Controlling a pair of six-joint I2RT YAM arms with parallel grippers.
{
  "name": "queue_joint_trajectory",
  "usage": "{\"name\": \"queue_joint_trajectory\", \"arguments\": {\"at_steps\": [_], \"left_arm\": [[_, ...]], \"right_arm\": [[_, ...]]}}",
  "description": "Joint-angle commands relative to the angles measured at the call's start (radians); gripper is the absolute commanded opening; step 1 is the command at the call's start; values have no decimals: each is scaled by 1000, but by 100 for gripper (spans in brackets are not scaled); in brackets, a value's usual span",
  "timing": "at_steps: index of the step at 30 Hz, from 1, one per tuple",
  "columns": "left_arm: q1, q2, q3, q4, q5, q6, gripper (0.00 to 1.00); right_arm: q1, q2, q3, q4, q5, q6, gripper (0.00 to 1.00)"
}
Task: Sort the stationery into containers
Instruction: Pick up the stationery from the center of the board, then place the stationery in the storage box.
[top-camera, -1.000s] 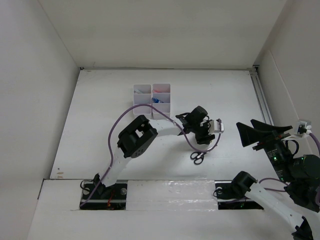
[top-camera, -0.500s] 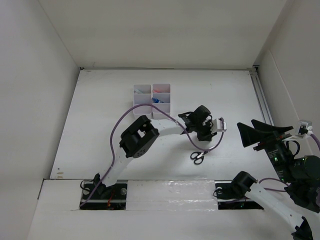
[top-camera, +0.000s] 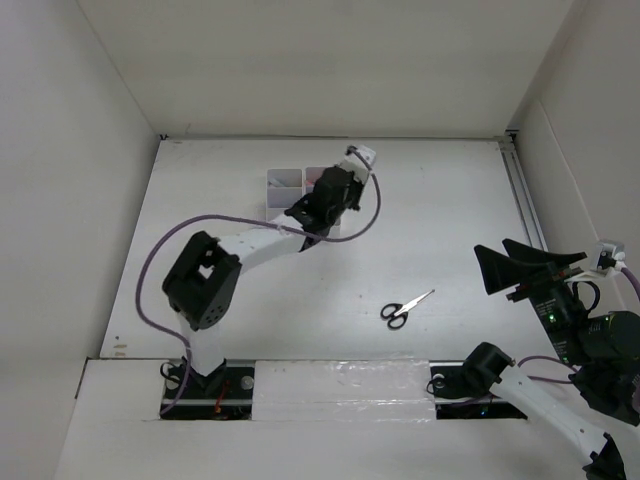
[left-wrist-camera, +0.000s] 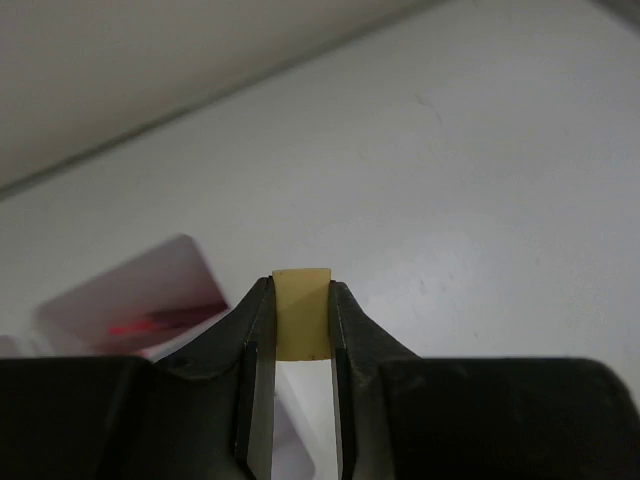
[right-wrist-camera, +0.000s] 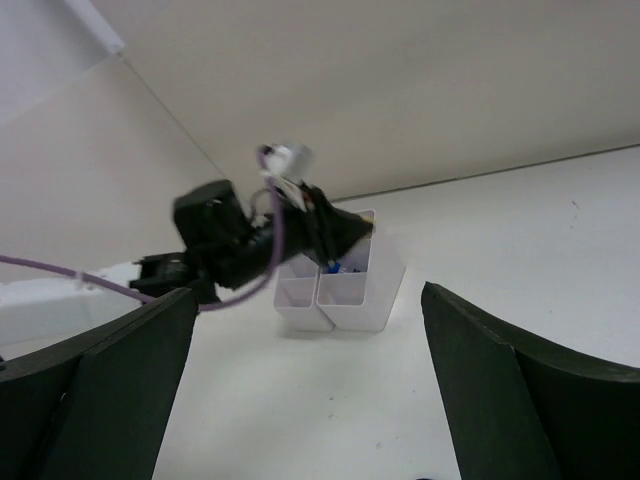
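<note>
Left fingers (left-wrist-camera: 256, 345) pinching tan eraser (left-wrist-camera: 302, 312) (flat, square-cornered slab) | right fingers (right-wrist-camera: 100, 400) spread wide

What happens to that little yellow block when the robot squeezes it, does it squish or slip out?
It probably stays firm: the tan eraser shows straight edges while pinched in the left gripper. Slipping seems unlikely, since its flat sides sit flush against the jaws. Being blocky, it likely would not roll if dropped.
</note>
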Motion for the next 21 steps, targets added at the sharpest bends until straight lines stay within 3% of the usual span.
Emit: {"name": "queue_joint_trajectory", "arguments": {"at_steps": [1, 4, 11, 21], "left_arm": [[10, -158, -47, 222, -367, -133, 0], [87, -220, -76, 167, -410, -267, 0], [211, -311, -155, 68, -483, -403, 0], [223, -440, -287, -83, -494, -512, 0]], "right_arm": [[6, 0, 1, 64, -14, -5, 100], [6, 0, 1, 64, -15, -5, 100], [6, 0, -8, 55, -15, -5, 99], [6, 0, -8, 36, -15, -5, 99]]}}
